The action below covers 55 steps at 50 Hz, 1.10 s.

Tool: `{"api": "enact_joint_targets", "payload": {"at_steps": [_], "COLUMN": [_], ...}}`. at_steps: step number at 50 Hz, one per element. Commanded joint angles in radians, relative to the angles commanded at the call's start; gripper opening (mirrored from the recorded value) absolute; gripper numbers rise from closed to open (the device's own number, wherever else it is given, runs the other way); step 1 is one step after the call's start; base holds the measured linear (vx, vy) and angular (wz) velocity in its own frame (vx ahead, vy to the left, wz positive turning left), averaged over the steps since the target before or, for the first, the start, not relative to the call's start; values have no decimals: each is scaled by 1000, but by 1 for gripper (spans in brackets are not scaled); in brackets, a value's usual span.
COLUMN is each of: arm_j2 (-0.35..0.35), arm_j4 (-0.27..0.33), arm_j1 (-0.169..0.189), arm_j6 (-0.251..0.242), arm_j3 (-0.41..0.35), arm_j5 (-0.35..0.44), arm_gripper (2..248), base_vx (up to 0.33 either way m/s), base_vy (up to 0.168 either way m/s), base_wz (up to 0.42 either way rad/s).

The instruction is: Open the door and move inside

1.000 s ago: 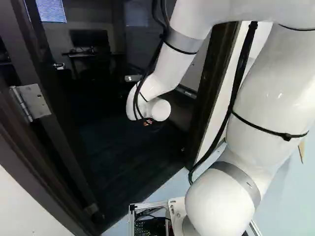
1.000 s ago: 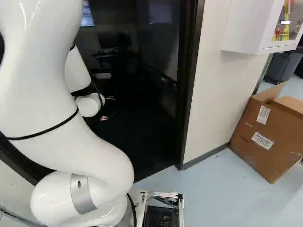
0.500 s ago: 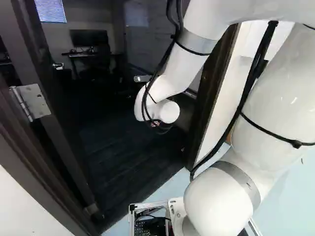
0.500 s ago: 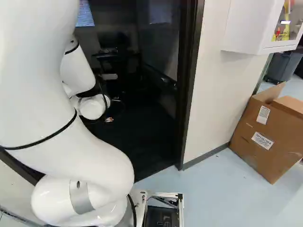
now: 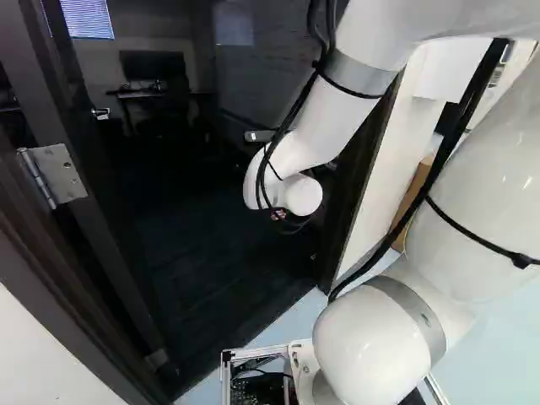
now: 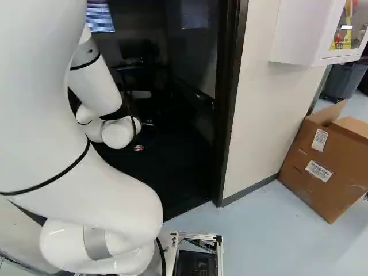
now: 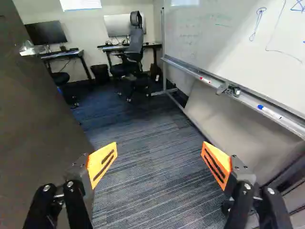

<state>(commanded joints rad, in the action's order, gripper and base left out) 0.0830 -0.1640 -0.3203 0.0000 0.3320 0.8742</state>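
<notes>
The gripper (image 5: 278, 215) is mostly hidden under the white wrist, inside the doorway in the left base view. In the wrist view the gripper (image 7: 159, 155) stands open, its orange pads wide apart with carpet showing between them. The dark door (image 5: 93, 186) stands swung inward at the left of the left base view, held by a metal hinge (image 5: 52, 175). Its handle (image 5: 100, 113) is on the far part of the door. From the wrist, the door (image 7: 38, 114) rises beside one finger, with the handle (image 7: 28, 49) farther ahead; neither finger touches the handle.
The door frame (image 6: 230, 103) and white wall (image 6: 264, 109) bound the opening. A cardboard box (image 6: 328, 161) sits outside beneath a white cabinet (image 6: 299, 34). Inside are a whiteboard (image 7: 219, 43) opposite the door, an office chair (image 7: 133, 47) and desks (image 7: 71, 53). Carpet (image 7: 147, 167) runs ahead.
The arm's wrist and gripper have shifted rightward in both base views, and slightly down in the right one. Door, frame and box hold their places; the base has not moved.
</notes>
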Motion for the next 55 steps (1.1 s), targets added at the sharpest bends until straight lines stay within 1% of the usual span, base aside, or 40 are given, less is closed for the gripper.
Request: {"api": "enact_joint_targets", "payload": {"at_steps": [22, 55], "arm_j2": [31, 54], "arm_j4": [0, 0], "arm_j1": [78, 201], "arm_j6": [0, 0], "arm_j3": [-30, -52], "arm_j5": [0, 0], "arm_gripper": [247, 247], "base_vx": [0, 0], "base_vy": [0, 0], "base_wz": [0, 0]}}
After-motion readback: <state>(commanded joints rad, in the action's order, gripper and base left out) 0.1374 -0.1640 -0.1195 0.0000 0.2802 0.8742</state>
